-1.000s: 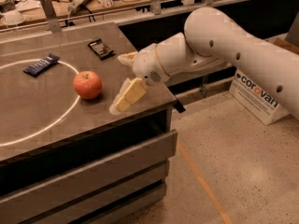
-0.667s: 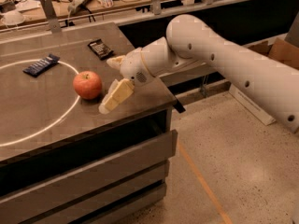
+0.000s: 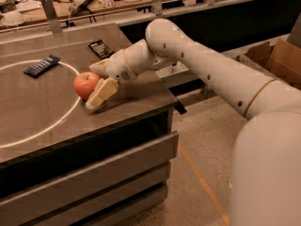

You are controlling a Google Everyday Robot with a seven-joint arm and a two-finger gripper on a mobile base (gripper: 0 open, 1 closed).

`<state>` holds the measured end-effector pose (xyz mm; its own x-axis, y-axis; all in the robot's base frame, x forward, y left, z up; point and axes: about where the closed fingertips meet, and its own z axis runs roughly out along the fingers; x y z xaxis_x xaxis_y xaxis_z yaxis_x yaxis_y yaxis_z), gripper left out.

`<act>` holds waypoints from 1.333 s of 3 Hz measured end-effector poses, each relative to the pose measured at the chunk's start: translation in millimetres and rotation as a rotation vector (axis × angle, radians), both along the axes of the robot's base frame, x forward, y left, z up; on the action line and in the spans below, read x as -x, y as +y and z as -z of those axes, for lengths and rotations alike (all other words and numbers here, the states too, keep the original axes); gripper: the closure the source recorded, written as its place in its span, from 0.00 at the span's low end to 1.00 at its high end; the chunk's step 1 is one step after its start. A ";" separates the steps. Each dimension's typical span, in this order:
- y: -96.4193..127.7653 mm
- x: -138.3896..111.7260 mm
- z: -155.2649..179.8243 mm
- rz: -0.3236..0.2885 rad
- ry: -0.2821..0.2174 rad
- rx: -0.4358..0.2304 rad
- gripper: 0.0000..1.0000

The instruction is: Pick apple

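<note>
The red-orange apple sits on the brown table, on the right side of a white circle painted on the top. My gripper has come in from the right and is open. One pale finger is just behind the apple's upper right. The other finger lies in front of its lower right, touching or nearly touching it. The apple rests on the table between the two fingers.
A blue snack bar lies at the circle's back edge. A dark snack bar lies behind the gripper. The table's right edge is close to the wrist. A cardboard box stands on the floor at right.
My arm has moved left along the table. The gripper, which was a short way right of the apple, now has its fingers on either side of the apple's right half.
</note>
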<state>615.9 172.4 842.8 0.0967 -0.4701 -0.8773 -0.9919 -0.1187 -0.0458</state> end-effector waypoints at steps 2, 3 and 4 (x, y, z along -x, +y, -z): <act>15.6 -6.9 -14.0 -0.066 0.029 -0.019 0.62; 12.3 -7.8 -54.6 -0.061 -0.017 -0.118 0.85; 9.8 -6.7 -103.8 -0.082 -0.090 -0.212 1.00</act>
<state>622.6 182.2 946.6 0.2094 -0.2635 -0.9417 -0.9701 -0.1767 -0.1663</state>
